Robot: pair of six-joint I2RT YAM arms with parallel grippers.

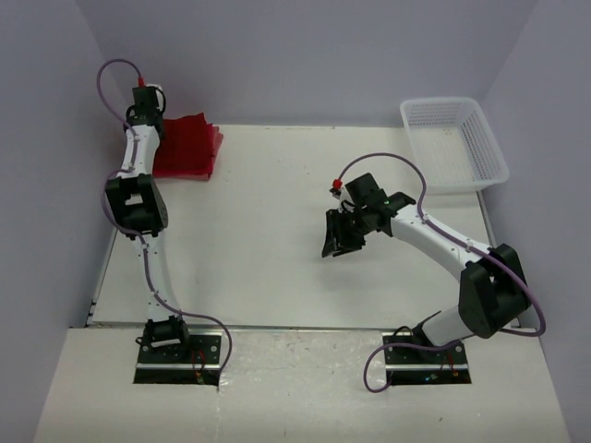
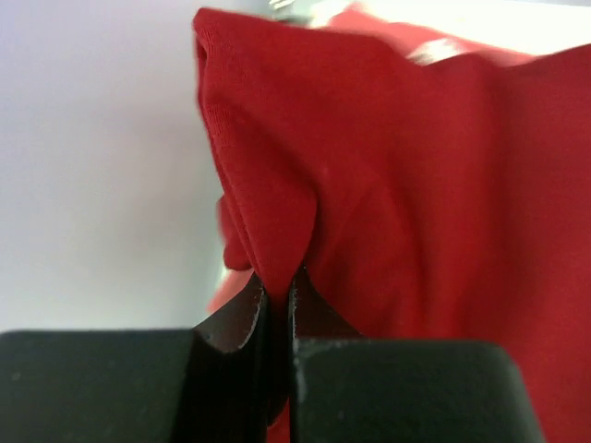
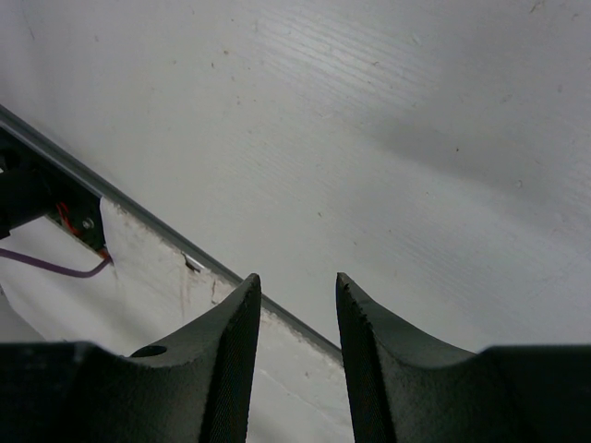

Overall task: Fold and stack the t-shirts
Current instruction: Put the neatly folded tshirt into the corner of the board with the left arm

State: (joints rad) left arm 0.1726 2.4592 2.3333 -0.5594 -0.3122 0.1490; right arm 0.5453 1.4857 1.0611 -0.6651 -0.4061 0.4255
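**Left pincer nips the red pile in the far corner; right pincer hangs open mid-desk**

Nearest to me, the two arms rise from their black mounts at the front edge of the white desk [image 1: 277, 277]. A thin purple cable [image 1: 374, 369] loops by the right-hand mount.

A little further in, right of centre, the right pincer [image 3: 297, 277] hovers above the bare desk top. Its two dark fingers stand partly spread, and only the pale surface shows through the gap between them. It touches no cloth and is well apart from the shirts.

Further back, the left arm reaches up along the left side to the far left corner. There the left pincer [image 2: 277, 281] is pressed together on a raised fold of the soft red cloth t-shirts [image 2: 416, 185]. The fabric rises from between the fingertips and fills the right side of that wrist view. From above, the shirts lie as a flat red pile in that corner, right under the left pincer.

At the far right corner sits a white plastic lattice basket [image 1: 452, 138], well away from both pincers.
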